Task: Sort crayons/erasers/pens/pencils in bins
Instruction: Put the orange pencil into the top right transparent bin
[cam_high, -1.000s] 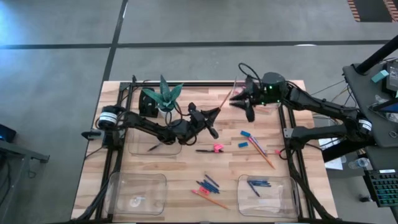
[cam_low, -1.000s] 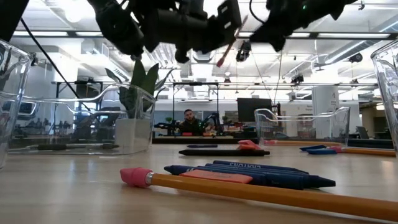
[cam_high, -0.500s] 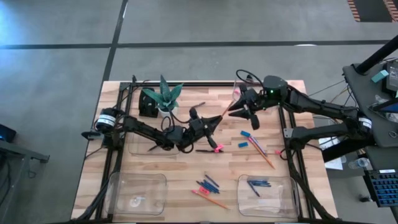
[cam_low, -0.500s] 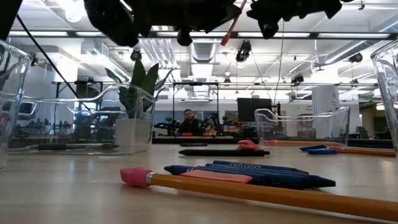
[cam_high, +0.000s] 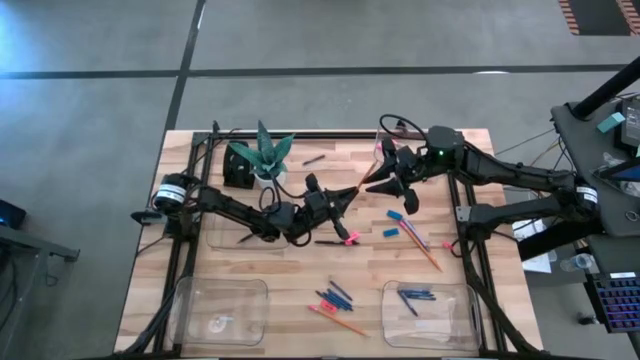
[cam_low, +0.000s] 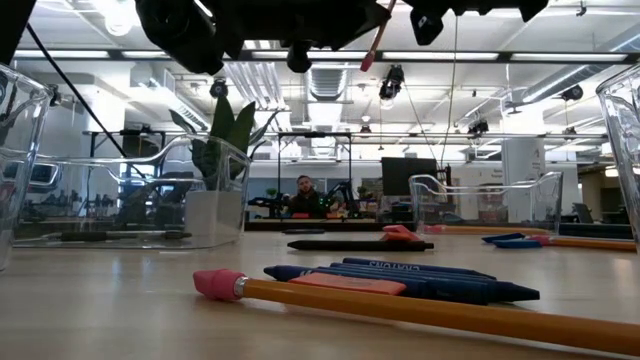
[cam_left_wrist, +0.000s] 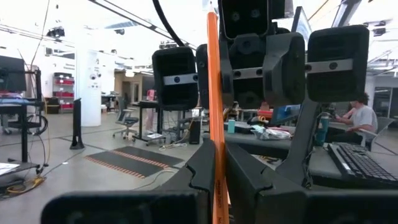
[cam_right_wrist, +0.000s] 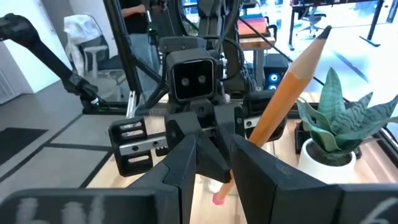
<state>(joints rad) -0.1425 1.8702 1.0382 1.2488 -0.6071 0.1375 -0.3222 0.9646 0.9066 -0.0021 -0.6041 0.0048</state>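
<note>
Both grippers are at one orange pencil (cam_high: 366, 180) above the middle of the table (cam_high: 441, 207): the left gripper (cam_high: 340, 203) clamps the pencil between fully closed fingers, as the left wrist view shows the shaft (cam_left_wrist: 214, 124) running straight up between its two dark fingers (cam_left_wrist: 202, 174), and the right gripper (cam_high: 385, 176) reaches for the same pencil (cam_right_wrist: 283, 102) from the opposite side, its fingers (cam_right_wrist: 186, 168) set partly apart around the shaft. Seen from the low camera, the pencil (cam_low: 375, 40) hangs tilted in the air between the two dark grippers, clear of the table surface. Below and beside the left gripper a black pen (cam_high: 328, 241) lies flat with a pink eraser (cam_high: 351, 238) at its end. Nearer the right arm lie two blue erasers (cam_high: 393, 215), a further orange pencil (cam_high: 425, 252) and a blue stick. Toward the front edge a cluster of blue crayons (cam_high: 335, 295) rests next to another pencil (cam_high: 340, 320) with a pink tip. Four clear bins stand around this area: the front right bin (cam_high: 430, 305) contains blue sticks, the front left bin (cam_high: 220, 310) holds a small pale item that cannot be identified, the rear left bin (cam_high: 222, 235) under the left arm holds a dark stick, and the rear right bin (cam_high: 380, 150) sits partly behind the right gripper. A potted plant (cam_high: 262, 155) stands at the rear left.
</note>
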